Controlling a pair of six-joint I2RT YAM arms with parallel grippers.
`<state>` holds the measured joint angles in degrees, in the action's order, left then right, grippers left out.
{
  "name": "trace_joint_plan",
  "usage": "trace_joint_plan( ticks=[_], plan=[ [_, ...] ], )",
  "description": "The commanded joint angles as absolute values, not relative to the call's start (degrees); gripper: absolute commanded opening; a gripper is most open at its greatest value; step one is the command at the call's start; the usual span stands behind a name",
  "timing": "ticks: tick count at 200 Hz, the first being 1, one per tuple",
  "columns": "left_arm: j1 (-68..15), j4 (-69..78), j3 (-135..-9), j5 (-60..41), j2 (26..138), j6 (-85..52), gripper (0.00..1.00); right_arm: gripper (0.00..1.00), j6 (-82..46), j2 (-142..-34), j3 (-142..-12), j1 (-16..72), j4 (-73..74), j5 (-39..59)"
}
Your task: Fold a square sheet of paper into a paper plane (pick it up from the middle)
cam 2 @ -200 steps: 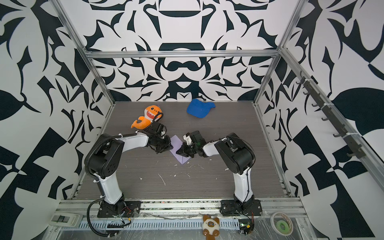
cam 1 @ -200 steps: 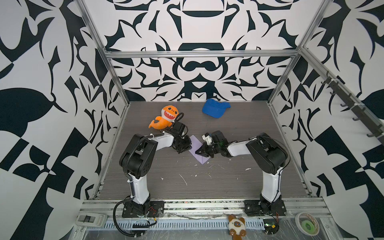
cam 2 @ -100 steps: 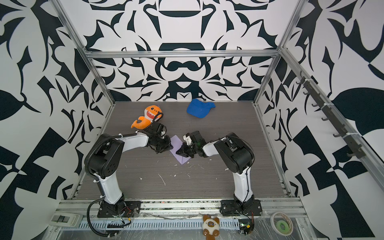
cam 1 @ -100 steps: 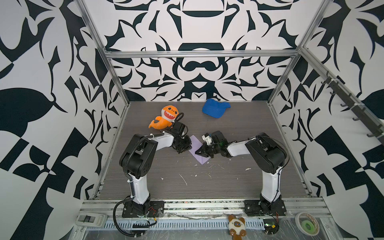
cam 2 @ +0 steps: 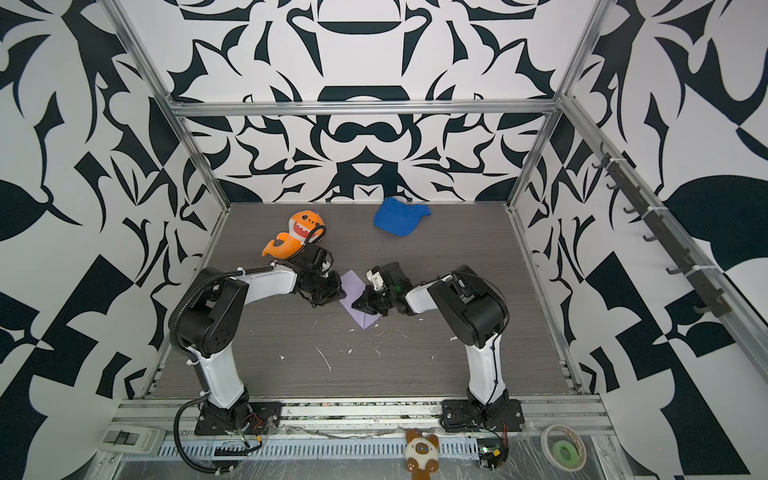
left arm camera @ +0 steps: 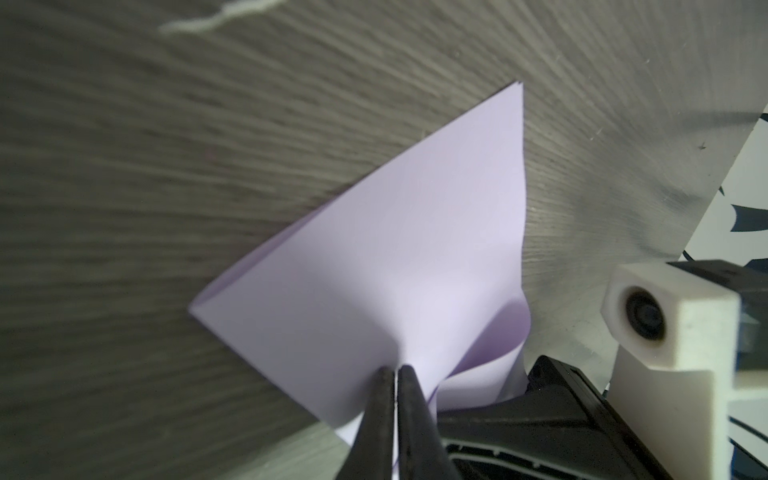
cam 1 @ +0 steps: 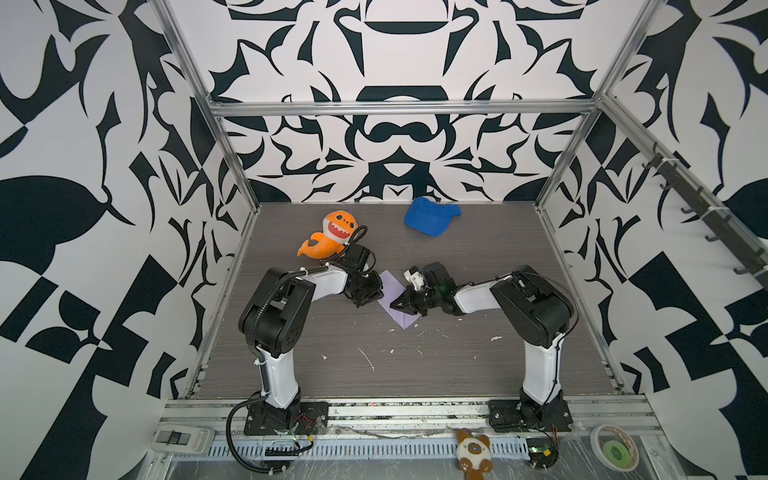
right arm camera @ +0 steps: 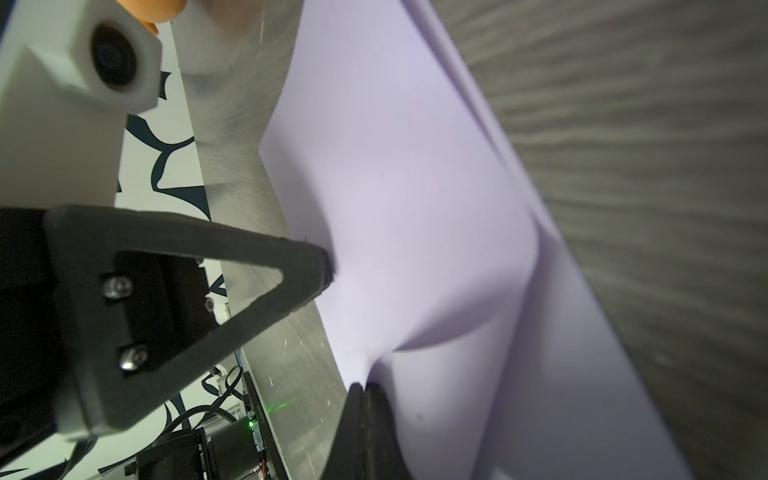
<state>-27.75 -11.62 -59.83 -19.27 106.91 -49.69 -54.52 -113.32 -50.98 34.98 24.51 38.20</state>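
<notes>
The folded paper (left arm camera: pixel 395 249) is pinched from opposite sides by the clenched left tool (left arm camera: pixel 397 370) and the clenched right tool (right arm camera: pixel 364 387), low over the surface (cam 1: pixel 457 365).

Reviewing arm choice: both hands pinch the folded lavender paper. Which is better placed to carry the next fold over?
Probably the right. The right hand pinches a raised, bowed layer of the paper that looks free to swing, while the left hand clamps the opposite side, suited to anchoring.
</notes>
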Motion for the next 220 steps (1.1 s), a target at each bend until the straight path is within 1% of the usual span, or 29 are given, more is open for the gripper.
trace_joint_plan(
  ticks=[1,220],
  plan=[
    [-27.87,-14.5,-57.62,-18.11,108.86,-50.08,0.09,0.0,-55.7,-113.69,-50.26,35.2,27.49,37.88],
    [-27.86,-14.5,-57.48,-17.97,108.71,-50.03,0.09,0.0,-56.83,-113.82,-49.42,34.54,28.56,36.32]
  ],
)
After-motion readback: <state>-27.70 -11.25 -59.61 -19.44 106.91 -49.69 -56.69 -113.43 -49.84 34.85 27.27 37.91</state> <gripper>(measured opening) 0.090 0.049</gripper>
